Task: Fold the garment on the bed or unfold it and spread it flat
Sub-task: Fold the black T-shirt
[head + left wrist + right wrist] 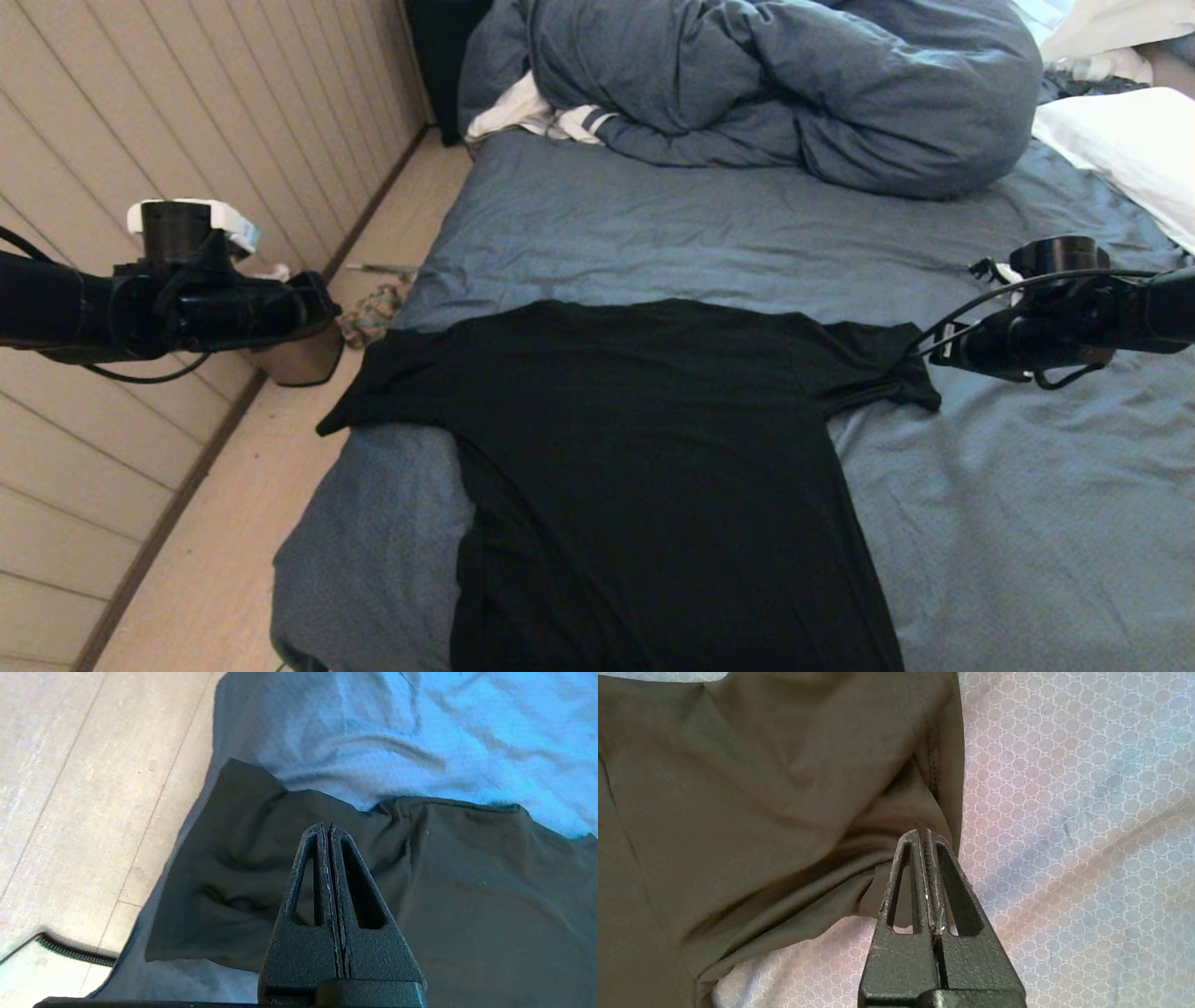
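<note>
At nine o'clock in the head view, the left pincer hangs above the bed's edge, over the garment's left sleeve; its fingers are pressed together and grip nothing (the wrist view shows cloth only beneath them). At three o'clock the right pincer points steeply down over the other sleeve, fingers likewise closed with no fabric between them. The black garment lies spread plain side up on the bed, sleeves out to either side, its hem running off toward six o'clock. A bunched blue duvet sits at twelve o'clock, a white pillow at two. Pale wood floor runs alongside at eight o'clock.
</note>
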Available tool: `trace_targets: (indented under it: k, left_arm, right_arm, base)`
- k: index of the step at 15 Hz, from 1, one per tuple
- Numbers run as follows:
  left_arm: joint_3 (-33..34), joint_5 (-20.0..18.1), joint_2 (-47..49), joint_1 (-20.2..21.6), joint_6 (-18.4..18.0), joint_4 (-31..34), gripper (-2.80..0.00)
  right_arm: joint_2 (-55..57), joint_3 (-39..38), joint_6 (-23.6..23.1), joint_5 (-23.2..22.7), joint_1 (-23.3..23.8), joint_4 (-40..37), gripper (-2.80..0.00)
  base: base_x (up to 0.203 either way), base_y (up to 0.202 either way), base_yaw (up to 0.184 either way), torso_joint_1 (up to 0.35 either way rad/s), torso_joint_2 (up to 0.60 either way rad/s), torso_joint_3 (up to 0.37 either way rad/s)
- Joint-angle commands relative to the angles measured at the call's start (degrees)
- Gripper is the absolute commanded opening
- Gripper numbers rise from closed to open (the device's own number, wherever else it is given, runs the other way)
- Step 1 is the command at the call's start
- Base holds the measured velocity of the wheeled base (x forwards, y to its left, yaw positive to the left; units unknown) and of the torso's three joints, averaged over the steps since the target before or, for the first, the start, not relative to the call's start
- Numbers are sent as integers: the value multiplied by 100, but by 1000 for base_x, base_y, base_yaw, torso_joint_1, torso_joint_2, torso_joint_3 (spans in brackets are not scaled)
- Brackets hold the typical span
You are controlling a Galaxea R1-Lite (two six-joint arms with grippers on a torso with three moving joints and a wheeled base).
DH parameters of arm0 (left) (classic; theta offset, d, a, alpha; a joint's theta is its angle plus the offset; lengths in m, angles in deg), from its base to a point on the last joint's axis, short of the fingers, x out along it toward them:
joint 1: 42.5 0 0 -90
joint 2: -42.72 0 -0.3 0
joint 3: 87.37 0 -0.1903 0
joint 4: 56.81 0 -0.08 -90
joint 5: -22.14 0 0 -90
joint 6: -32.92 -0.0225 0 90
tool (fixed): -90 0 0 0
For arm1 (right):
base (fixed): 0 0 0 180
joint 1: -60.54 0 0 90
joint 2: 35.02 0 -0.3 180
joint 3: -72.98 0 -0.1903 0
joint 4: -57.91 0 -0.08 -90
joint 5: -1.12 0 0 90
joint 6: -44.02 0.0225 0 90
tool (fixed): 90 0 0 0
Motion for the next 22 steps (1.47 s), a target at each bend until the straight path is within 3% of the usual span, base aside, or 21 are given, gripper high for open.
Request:
trace_targets:
  k: [1,5,6,17,18,22]
  left_arm:
    - [29,-7,-59,7,23,-11,-280]
    - [47,-7,-86,7,23,-2,-280]
    - [47,-7,-94,7,23,-2,-280]
    - [47,-7,-33,7,93,-7,-280]
    - [47,-9,-24,5,93,-10,-280]
    - [47,-35,-6,-2,128,-2,-280]
  right_arm:
    - [-7,-37,-2,0,-14,-6,-280]
    - [224,23,-13,9,-23,-6,-280]
    - [233,15,-37,9,-23,-5,0]
    - [666,-47,-29,179,-164,292,0]
    - [702,-60,-30,227,-207,327,-280]
    - [706,-90,6,222,-261,387,-280]
  base:
    - [0,0,0,0,0,0]
    - [0,0,0,0,0,0]
    - [0,0,0,0,0,0]
    - [0,0,0,0,0,0]
    - [0,0,0,0,0,0]
    - [0,0,0,0,0,0]
